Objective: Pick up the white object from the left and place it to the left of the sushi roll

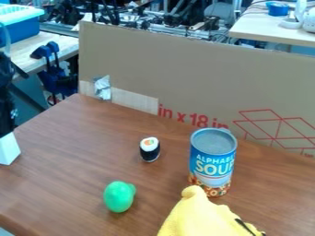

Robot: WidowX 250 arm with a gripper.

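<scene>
White flat-sided piece [8,149] at the left edge, directly below the black pincer [7,120]; cannot tell whether the pincer is open, closed or gripping it. Rightward on the brown wooden counter [73,138]: green rounded toy [118,197], black-and-white sushi toy [149,149], blue-labelled soup can [212,159], yellow soft toy [200,214]. Tan cardboard panel [184,69] behind.

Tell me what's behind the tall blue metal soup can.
Behind the tall blue metal soup can are a strip of brown wooden tabletop and an upright brown cardboard sheet with red printing. Whatever the can covers there cannot be seen.
</scene>
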